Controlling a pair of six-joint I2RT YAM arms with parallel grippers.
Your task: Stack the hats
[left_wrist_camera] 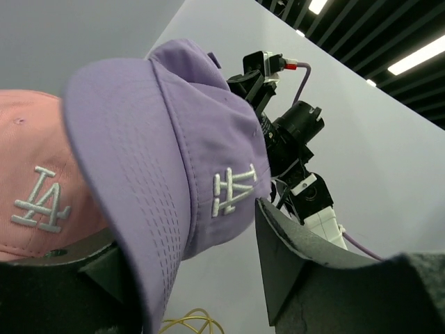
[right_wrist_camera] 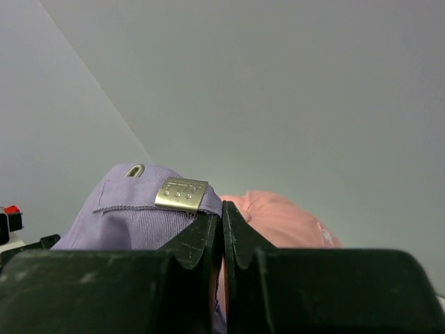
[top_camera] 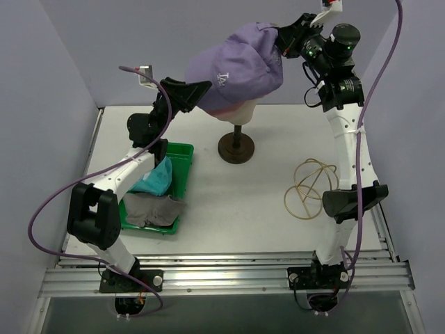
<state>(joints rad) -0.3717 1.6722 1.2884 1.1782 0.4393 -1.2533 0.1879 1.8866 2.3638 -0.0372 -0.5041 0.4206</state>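
The lavender cap (top_camera: pixel 236 66) hangs tilted over the pink cap (top_camera: pixel 221 108), which sits on the mannequin head (top_camera: pixel 243 111). My right gripper (top_camera: pixel 284 33) is shut on the lavender cap's rear strap (right_wrist_camera: pixel 149 209), beside its brass buckle; the pink cap (right_wrist_camera: pixel 285 219) shows just behind. My left gripper (top_camera: pixel 201 89) is open at the lavender cap's brim. In the left wrist view the brim (left_wrist_camera: pixel 125 195) passes between my open fingers (left_wrist_camera: pixel 299 257), next to the pink cap (left_wrist_camera: pixel 35 195). The teal bucket hat (top_camera: pixel 156 177) and grey bucket hat (top_camera: pixel 153 209) lie in the green tray (top_camera: pixel 184 154).
The mannequin's dark stand (top_camera: pixel 236 147) is at the table's middle back. A loop of yellow cable (top_camera: pixel 313 184) lies on the table to the right, near the right arm. Lilac walls enclose the table on three sides.
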